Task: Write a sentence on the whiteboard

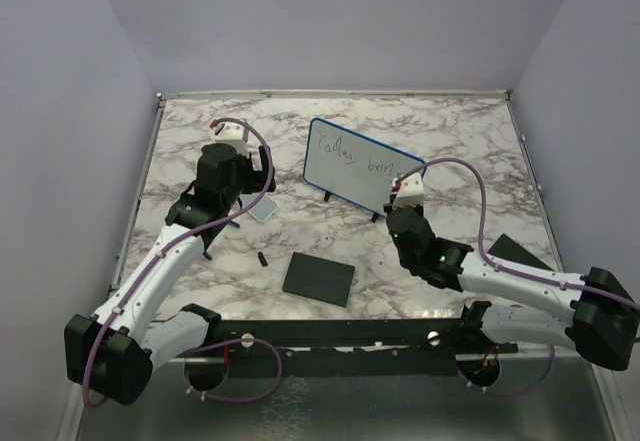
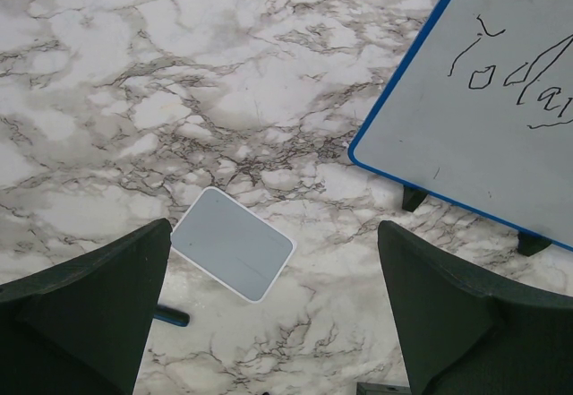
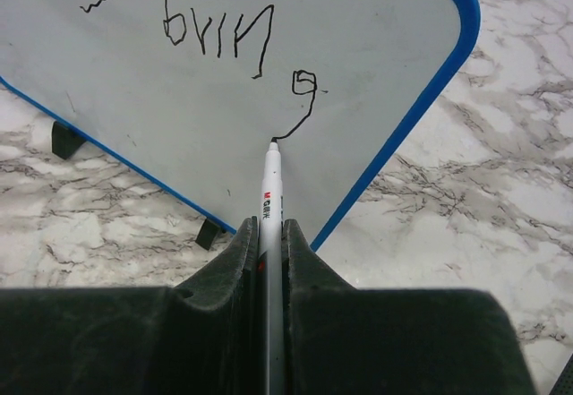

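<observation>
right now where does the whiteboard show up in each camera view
top external: whiteboard stands near the centre, slightly right of the middle.
left wrist: whiteboard in the upper right, cut off by the frame.
right wrist: whiteboard fills the upper part, pen tip touching it.
shared landmark: the black feet under its blue lower edge.

The top camera looks down from above and behind the arm bases over the whole marble table point(image 1: 320, 226). Both wrist cameras sit close and share the whiteboard point(image 2: 483, 144): left sees its left end, right, seemingly nearer, sights along the marker point(image 3: 271, 198).
</observation>
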Robot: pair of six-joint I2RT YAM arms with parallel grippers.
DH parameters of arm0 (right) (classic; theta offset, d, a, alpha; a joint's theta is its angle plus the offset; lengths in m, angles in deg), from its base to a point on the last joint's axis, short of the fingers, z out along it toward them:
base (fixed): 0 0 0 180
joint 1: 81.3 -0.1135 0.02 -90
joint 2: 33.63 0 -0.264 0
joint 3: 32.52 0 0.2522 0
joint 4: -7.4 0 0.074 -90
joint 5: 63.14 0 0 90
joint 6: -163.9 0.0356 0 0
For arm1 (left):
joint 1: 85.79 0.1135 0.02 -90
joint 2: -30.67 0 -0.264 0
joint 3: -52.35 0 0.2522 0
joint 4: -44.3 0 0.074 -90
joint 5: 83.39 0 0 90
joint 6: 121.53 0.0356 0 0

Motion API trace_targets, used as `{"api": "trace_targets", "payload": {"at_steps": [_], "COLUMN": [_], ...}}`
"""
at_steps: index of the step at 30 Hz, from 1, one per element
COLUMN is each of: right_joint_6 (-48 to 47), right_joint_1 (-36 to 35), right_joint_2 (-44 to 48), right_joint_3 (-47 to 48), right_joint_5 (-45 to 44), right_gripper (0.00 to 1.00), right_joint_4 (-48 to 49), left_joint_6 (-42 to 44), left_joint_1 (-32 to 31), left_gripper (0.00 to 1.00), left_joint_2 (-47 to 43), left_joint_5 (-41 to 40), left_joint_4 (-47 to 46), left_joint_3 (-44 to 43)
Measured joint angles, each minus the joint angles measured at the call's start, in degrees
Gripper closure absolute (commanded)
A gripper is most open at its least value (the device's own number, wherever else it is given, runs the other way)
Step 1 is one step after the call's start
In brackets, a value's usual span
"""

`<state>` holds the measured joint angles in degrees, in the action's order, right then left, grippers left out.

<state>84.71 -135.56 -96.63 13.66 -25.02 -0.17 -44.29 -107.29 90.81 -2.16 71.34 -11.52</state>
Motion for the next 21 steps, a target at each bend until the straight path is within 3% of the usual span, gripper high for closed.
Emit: {"api": "trace_targets", "payload": {"at_steps": [11, 21], "right_joint_6": [-2.8, -2.3], "right_joint_1": [0.0, 0.0], "right_joint_2": [-0.3, 12.7], "right_joint_3": [0.0, 0.0], "right_joint_5": [1.6, 5.9], "right_gripper": [1.00, 1.00], "right_joint_4": [4.1, 1.1], "left_joint_6": [0.0, 0.0], "left_joint_1": [0.0, 0.0], "left_gripper": [0.01, 0.01], "left_joint_2": [0.0, -0.1], "left_joint_5": [0.0, 0.0], "left_joint_4": [0.0, 0.0], "left_joint_3": [0.0, 0.0]}}
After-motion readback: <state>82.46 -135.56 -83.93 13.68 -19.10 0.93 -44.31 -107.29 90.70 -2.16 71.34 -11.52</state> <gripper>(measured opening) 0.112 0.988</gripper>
